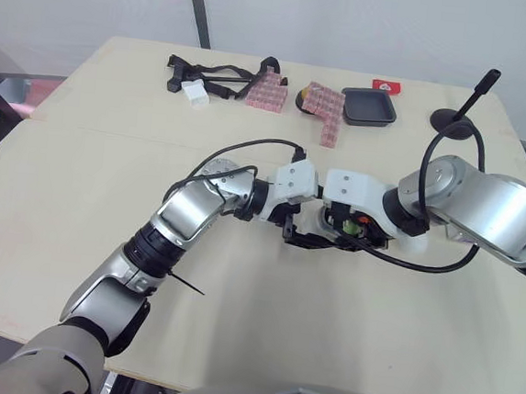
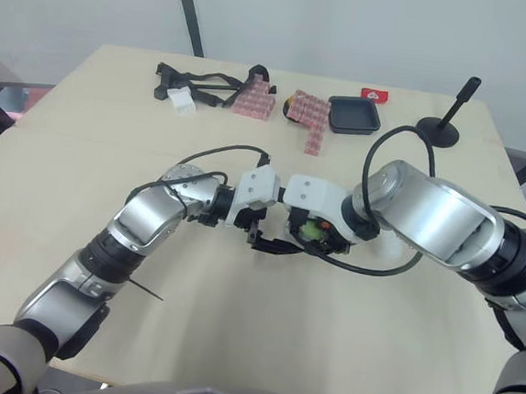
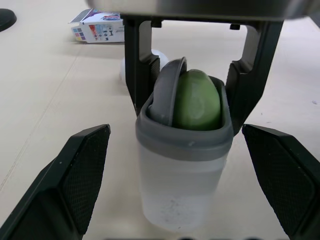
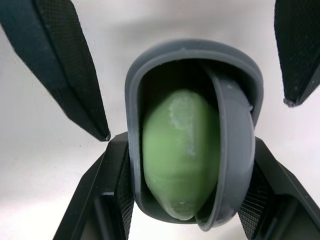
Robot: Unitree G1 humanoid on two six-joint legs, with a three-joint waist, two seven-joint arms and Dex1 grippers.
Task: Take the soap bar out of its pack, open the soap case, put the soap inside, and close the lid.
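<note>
The soap case point(image 3: 180, 170), a translucent tub with a grey rim, is at the table's middle with its open mouth facing up toward my right gripper. A green soap bar point(image 3: 197, 100) sits inside it, and the grey lid point(image 3: 165, 92) is tilted into the mouth beside the soap. My right gripper point(image 1: 334, 229) is shut on the case, its black fingers point(image 3: 255, 75) pressing both sides. My left gripper point(image 1: 290, 229) faces it, open, one finger point(image 3: 82, 170) on each side of the case without touching it.
At the table's far edge lie a black tray point(image 1: 369, 107), pink patterned packs point(image 1: 266, 91), a small red carton point(image 1: 386, 86), a white box point(image 1: 196, 92) and black straps point(image 1: 209, 71). A black stand point(image 1: 464, 109) rises at the far right.
</note>
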